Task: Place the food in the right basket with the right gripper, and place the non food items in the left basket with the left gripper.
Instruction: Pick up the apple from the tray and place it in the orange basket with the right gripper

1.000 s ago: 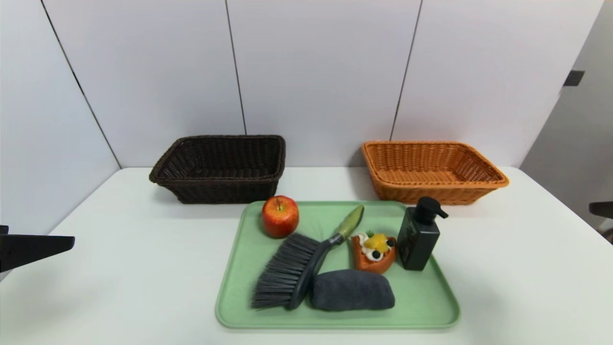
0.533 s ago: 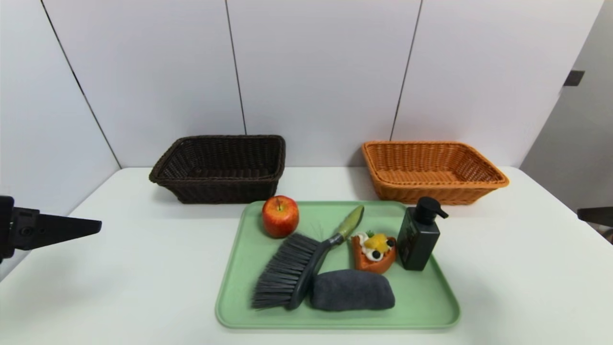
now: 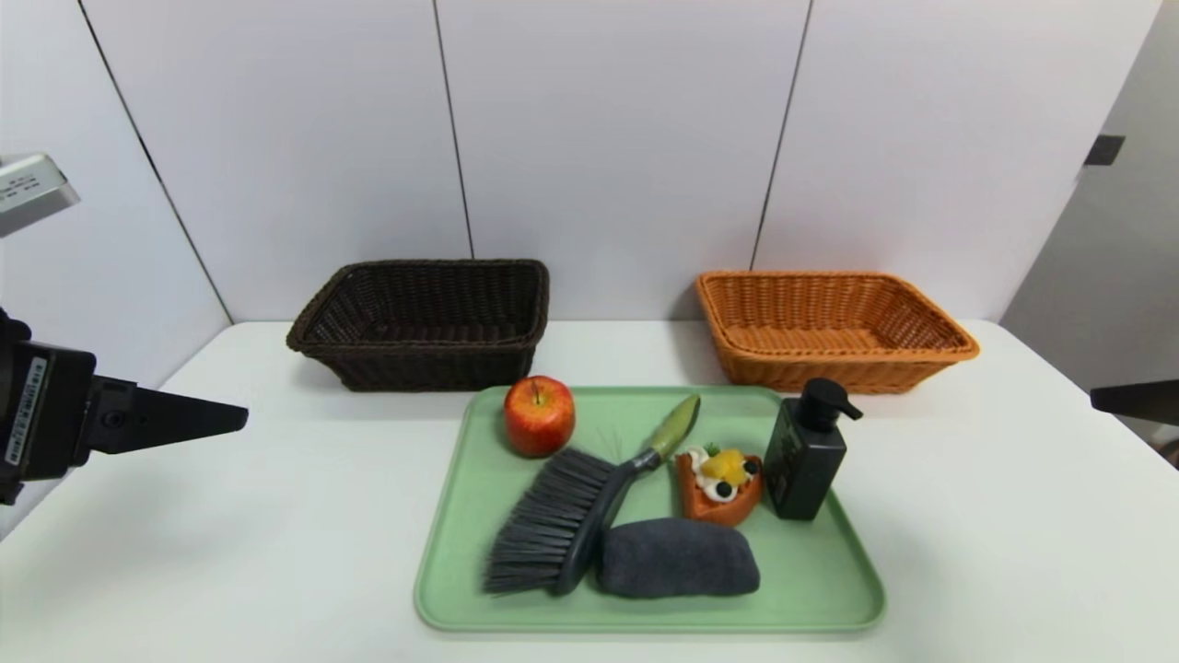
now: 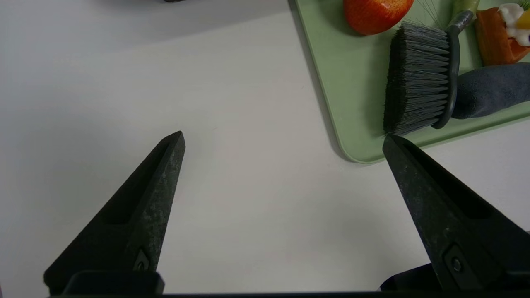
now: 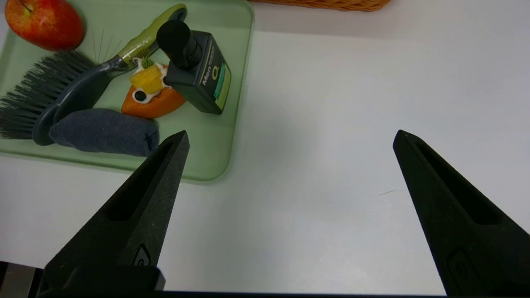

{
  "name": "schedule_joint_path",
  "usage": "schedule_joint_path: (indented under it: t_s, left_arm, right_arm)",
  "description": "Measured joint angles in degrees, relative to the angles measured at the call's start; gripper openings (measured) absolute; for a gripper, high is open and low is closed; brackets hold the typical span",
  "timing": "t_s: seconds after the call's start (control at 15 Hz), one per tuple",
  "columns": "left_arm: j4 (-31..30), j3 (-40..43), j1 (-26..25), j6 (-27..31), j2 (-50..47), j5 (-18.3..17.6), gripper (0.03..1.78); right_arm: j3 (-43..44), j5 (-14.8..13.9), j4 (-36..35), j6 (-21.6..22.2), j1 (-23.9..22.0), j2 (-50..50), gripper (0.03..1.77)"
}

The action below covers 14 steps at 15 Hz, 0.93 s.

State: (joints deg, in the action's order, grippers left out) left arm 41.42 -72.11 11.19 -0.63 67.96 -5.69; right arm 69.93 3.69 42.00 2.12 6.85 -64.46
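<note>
On a green tray [image 3: 829,599] lie the apple [image 3: 539,414], the tart slice [image 3: 718,485], the green-handled brush [image 3: 571,520], the grey cloth roll [image 3: 677,557] and the black pump bottle [image 3: 806,451]. The dark brown left basket [image 3: 424,322] and the orange right basket [image 3: 829,327] stand behind the tray, both holding nothing. My left gripper [image 4: 283,140] hovers open over bare table left of the tray, its tip [image 3: 235,419] showing at the left edge. My right gripper [image 5: 290,136] hangs open over the table right of the tray, barely showing [image 3: 1128,401] at the right edge.
The white table [image 3: 276,516] ends at a grey panelled wall [image 3: 608,138] just behind the baskets. Bare tabletop lies on both sides of the tray. A pale device corner [image 3: 32,189] shows at the upper left.
The left gripper has come in from the left edge toward the tray. The right gripper's tip has edged a little farther into view from the right.
</note>
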Motion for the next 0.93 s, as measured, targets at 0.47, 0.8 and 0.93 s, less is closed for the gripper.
schedule_joint_path:
  t_s: [0.47,0.8,0.93]
  left_arm:
    - [0.2,-0.2,0.1,-0.9,0.5,0.4,1.69]
    - [0.5,0.1,0.1,-1.2,0.5,0.9,1.69]
    - [0.5,0.2,0.0,-1.7,0.5,0.9,1.69]
  right_arm:
    - [13.2,-0.5,3.6,0.5,10.2,-6.9,1.7]
    - [23.3,-0.7,5.9,0.8,20.0,-16.9,1.7]
    - [27.3,-0.6,6.0,0.8,22.9,-21.8,1.7]
